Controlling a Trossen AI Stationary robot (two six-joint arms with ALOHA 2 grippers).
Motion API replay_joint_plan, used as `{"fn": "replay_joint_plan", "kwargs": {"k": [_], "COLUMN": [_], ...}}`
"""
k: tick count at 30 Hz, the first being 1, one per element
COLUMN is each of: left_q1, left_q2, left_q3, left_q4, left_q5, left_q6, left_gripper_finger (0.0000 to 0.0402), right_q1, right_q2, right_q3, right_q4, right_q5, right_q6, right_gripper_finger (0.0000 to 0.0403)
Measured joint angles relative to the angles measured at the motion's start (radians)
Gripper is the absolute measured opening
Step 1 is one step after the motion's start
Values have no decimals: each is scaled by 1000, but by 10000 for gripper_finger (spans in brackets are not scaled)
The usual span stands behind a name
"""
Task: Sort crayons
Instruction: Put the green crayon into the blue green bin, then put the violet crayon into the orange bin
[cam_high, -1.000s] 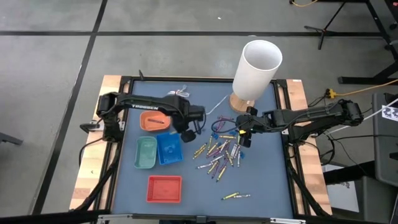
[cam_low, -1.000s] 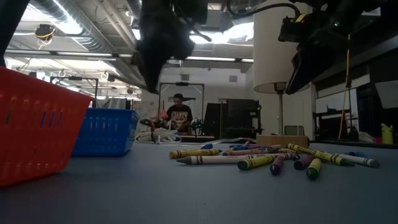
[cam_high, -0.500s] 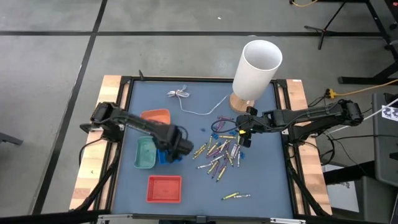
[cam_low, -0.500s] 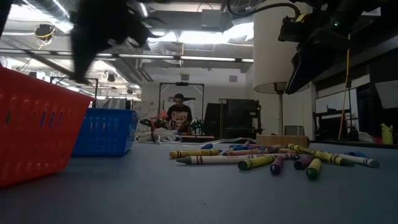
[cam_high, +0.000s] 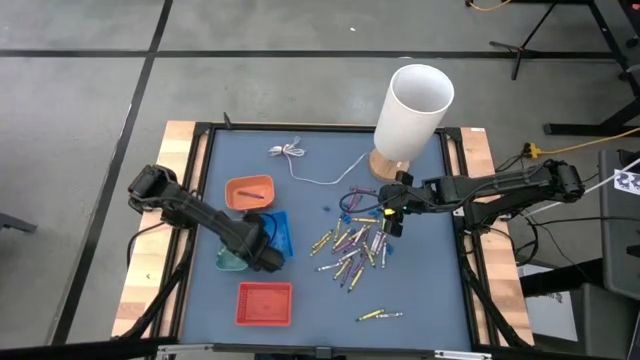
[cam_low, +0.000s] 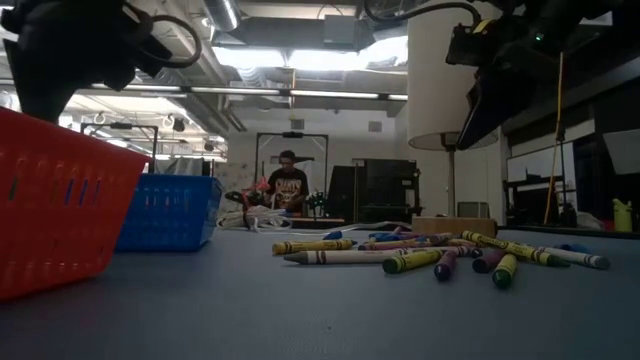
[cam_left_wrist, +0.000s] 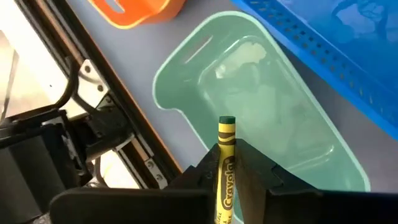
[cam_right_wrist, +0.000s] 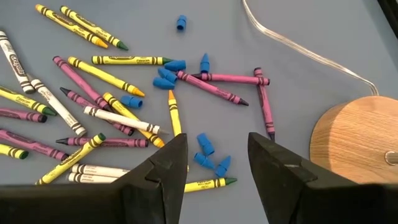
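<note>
My left gripper (cam_high: 262, 255) is over the pale green tray (cam_left_wrist: 261, 106), shut on a green-tipped crayon with a yellow wrapper (cam_left_wrist: 226, 146). The green tray (cam_high: 230, 262) lies between the blue tray (cam_high: 274, 230) and the table's left edge. The loose crayons (cam_high: 350, 245) lie in a heap right of the middle, flat on the table; they also show in the low view (cam_low: 420, 255). My right gripper (cam_right_wrist: 217, 149) is open above the heap's far part (cam_high: 390, 215) and touches nothing. My left gripper pinches the crayon's wrapped shaft (cam_left_wrist: 225, 180) between its two fingers. The crayon lies along the fingers, and its green tip (cam_left_wrist: 227, 120) sticks out past them. It is lifted clear, above the green tray's inside.
An orange tray (cam_high: 248, 192) holding a crayon lies far left, and a red tray (cam_high: 265, 303) lies near. A tall white cylinder on a wooden base (cam_high: 412, 105) stands at the far right. A thin white cable (cam_high: 310, 172), small blue bits (cam_right_wrist: 205, 146) and two stray crayons (cam_high: 380, 315) lie around.
My left gripper has swung from beside the orange tray toward the table's near and left edges, across the blue tray, and now stands over the green tray with the crayon.
</note>
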Motion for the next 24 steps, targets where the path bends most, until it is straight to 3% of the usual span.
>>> {"fn": "replay_joint_plan", "kwargs": {"k": [8,11,17,24], "left_q1": [-4,-4,8,43], "left_q2": [0,0,-2,-55], "left_q3": [0,0,0,3], "left_q4": [-1,-1,-1,40], "left_q5": [-3,-52,-185,-268], "left_q6": [0,-3,11,150], "left_gripper_finger": [79,90,85,70], "right_q1": [0,0,0,-51], "right_q2": [0,0,20,92], "right_q3": [0,0,0,0], "right_q4": [0,11,109,230], "right_q5": [0,24,158,121], "right_q6": [0,-22,-123,-219], "right_gripper_finger": [168,168,168,168]}}
